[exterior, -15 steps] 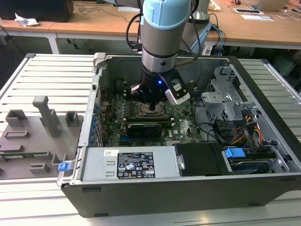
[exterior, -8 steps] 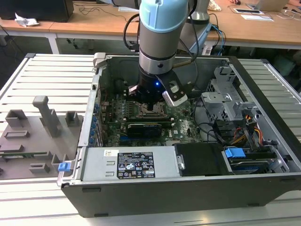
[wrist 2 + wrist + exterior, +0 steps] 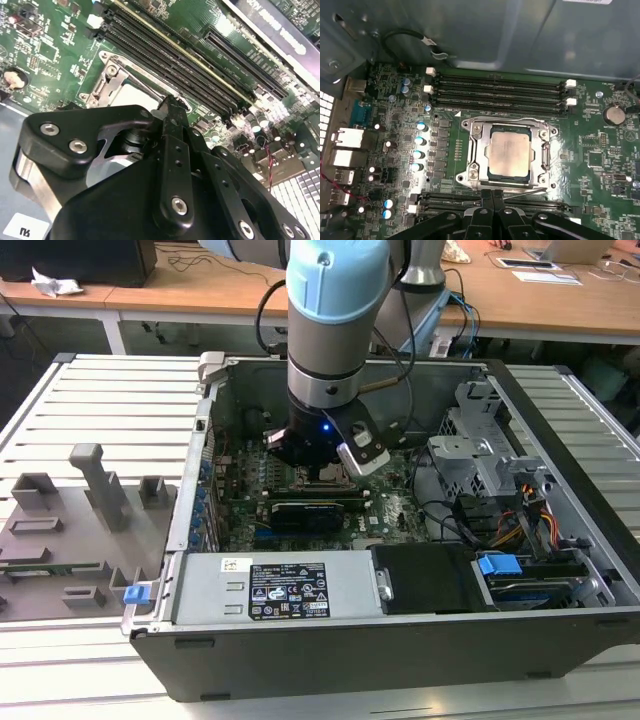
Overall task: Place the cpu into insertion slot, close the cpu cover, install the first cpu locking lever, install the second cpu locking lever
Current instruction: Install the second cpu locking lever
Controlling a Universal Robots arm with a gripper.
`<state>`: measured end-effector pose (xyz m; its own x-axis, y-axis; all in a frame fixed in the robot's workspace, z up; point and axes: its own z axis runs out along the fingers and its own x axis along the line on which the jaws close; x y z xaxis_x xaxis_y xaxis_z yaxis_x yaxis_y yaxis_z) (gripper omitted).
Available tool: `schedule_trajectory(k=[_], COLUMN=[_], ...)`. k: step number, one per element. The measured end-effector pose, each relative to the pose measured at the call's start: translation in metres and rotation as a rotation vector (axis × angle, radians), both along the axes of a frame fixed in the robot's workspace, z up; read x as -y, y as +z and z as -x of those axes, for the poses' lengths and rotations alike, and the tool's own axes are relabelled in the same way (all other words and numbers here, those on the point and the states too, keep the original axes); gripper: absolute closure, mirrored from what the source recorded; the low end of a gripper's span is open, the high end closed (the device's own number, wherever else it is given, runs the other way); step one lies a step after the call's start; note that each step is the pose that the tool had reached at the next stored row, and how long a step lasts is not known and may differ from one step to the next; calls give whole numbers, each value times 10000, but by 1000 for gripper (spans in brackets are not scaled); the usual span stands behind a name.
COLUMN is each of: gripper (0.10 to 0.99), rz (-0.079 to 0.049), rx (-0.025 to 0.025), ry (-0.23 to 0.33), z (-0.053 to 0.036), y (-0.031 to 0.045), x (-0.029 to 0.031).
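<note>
The cpu (image 3: 508,153), a square chip with a silver-grey top, lies flat in the insertion slot (image 3: 488,172) on the green board. The cpu cover (image 3: 502,123), a silver frame with a square window, lies down over it. My gripper (image 3: 492,196) is shut, its two black fingers pressed together at the socket's edge, where a thin lever rod (image 3: 527,192) runs. Whether the rod is pinched cannot be told. The second wrist view shows the gripper (image 3: 171,102) tip beside the cpu (image 3: 132,95). In the exterior view the gripper (image 3: 322,472) reaches down into the open computer case.
Long black memory slots (image 3: 500,90) run along two opposite sides of the socket. A black expansion card (image 3: 305,512) stands just in front of the gripper. The case walls (image 3: 215,440), power supply (image 3: 280,590), drive cage (image 3: 490,460) and cables (image 3: 500,520) surround the board. A grey fixture plate (image 3: 70,530) lies at the exterior view's left.
</note>
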<state>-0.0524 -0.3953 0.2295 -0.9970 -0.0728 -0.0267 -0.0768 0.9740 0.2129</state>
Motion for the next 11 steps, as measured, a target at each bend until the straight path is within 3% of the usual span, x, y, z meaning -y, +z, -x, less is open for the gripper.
schedule_trajectory(k=[11], gripper=[980], rz=[-161], rx=[0], ry=[1], z=[23], y=[-69], x=[19])
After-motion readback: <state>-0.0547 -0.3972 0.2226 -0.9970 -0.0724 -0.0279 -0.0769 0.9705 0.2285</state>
